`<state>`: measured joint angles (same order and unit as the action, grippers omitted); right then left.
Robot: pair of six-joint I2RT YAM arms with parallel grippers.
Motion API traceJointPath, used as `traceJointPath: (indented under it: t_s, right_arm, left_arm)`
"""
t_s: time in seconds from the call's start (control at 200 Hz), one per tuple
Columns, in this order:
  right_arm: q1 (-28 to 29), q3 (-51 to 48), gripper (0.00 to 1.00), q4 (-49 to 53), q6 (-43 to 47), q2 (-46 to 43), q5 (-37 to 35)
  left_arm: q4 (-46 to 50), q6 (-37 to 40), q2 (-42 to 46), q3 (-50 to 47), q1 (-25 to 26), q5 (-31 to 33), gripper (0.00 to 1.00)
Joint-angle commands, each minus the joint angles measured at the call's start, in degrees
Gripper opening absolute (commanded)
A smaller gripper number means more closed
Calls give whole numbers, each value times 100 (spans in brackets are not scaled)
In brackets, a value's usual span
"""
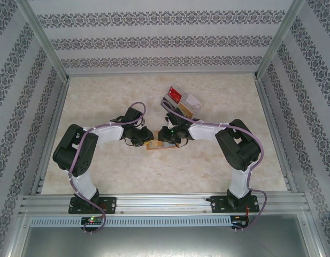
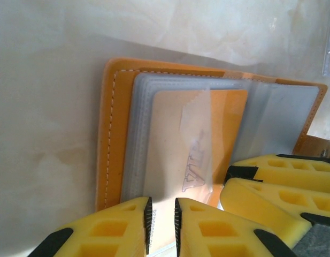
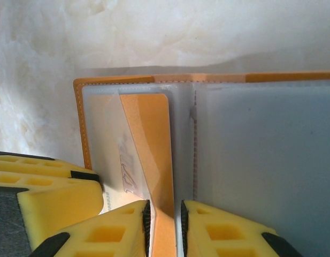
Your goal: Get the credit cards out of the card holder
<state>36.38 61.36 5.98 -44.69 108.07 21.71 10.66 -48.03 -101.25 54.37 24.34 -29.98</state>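
Top view: the card holder (image 1: 155, 145) lay open on the tabletop (image 1: 100, 101). The left gripper (image 1: 145, 140) stood at its left end and the right gripper (image 1: 163, 139) near its middle, both down on it. A clear tray (image 1: 182, 101) sat beyond the holder, apart from it.

Left wrist view: the left jaws were drawn to a narrow gap over the holder's near edge, and the grey-blue sleeves (image 2: 140, 123) ran in between them. They were not pinching the holder.

Right wrist view: an orange card (image 3: 151, 139) stood tilted in the holder's left-hand pocket, part way out. Its lower end passed between the right jaws, which were not closed on it.

Assessment: the card is light, thin, stiff and smooth, so it is likely to slip unless it is held squarely across its free end. The sleeves are soft and will lift with the card unless the holder is pinned at its stitched orange border.
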Motion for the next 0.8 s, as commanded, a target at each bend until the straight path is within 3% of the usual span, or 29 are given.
traceJointPath:
  t_s: [0.0,0.619,0.794]
  right_arm:
    - [-76,-38,25,-135,-51,82,-45]
    - [-54,2,22,-131,113,263,137]
    - [-91,-83,13,-132,194,91,46]
  left_arm:
    - [134,162,-130,69,71,93,22]
    - [174,289,-227,45,82,10,22]
    - [213,299,-176,69,81,49,25]
